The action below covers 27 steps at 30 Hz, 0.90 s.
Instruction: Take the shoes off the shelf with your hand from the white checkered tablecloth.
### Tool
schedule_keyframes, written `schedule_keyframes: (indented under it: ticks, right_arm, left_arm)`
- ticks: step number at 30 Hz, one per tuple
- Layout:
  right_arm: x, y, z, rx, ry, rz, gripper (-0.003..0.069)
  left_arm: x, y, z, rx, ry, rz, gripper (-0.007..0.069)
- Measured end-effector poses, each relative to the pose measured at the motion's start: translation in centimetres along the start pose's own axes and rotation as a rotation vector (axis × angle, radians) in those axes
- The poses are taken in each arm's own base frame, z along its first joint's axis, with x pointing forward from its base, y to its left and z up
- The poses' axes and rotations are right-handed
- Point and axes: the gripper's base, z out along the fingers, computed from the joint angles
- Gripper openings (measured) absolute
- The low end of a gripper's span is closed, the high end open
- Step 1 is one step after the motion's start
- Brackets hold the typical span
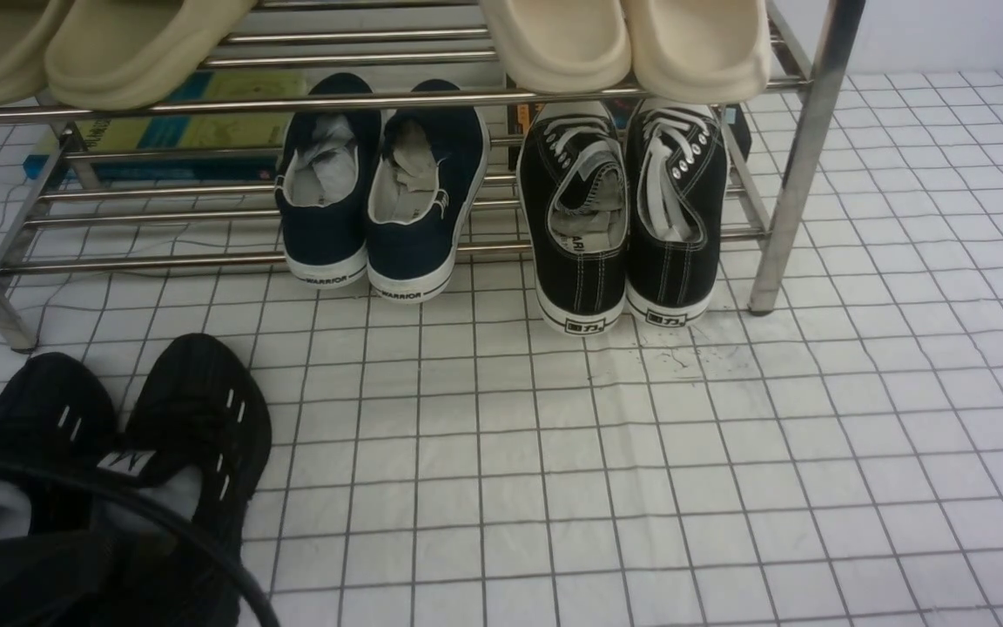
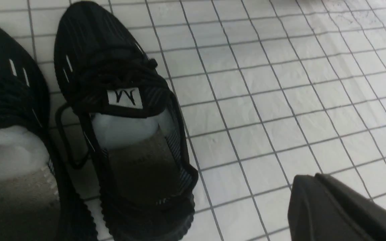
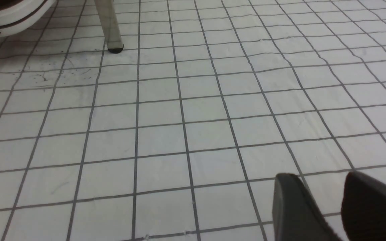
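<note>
Black mesh shoes (image 1: 118, 435) sit side by side on the checkered cloth (image 1: 641, 479) covering the desk, front left, clear of the shelf (image 1: 802, 174). Left tool (image 2: 340, 214): one finger visible just beside them, gripper shut. Right tool (image 3: 327, 207) parted, holding nothing, over bare cloth. Navy pair (image 1: 380, 192) and black canvas pair (image 1: 623, 209) on lower tier, beige slippers (image 1: 623, 43) above, a cable (image 1: 162, 531) crosses the shoes.
</note>
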Motion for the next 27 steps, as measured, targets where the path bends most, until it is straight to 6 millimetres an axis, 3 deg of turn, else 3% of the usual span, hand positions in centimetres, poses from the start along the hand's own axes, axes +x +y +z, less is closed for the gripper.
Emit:
schedule_keyframes:
  ticks: [18,26,27]
  right_arm:
    - [0.0,0.0,0.0,0.000,0.000,0.000,0.0239]
    - [0.0,0.0,0.0,0.000,0.000,0.000,0.0239]
    - [0.0,0.0,0.0,0.000,0.000,0.000,0.0239]
  left_arm:
    - [-0.3,1.0,0.0,-0.114,-0.139,0.056,0.0014]
    - [4.9,3.0,2.0,-0.273,-0.176,0.008,0.0021]
    - [6.4,3.6,2.5,-0.316,-0.188,-0.058,0.0022]
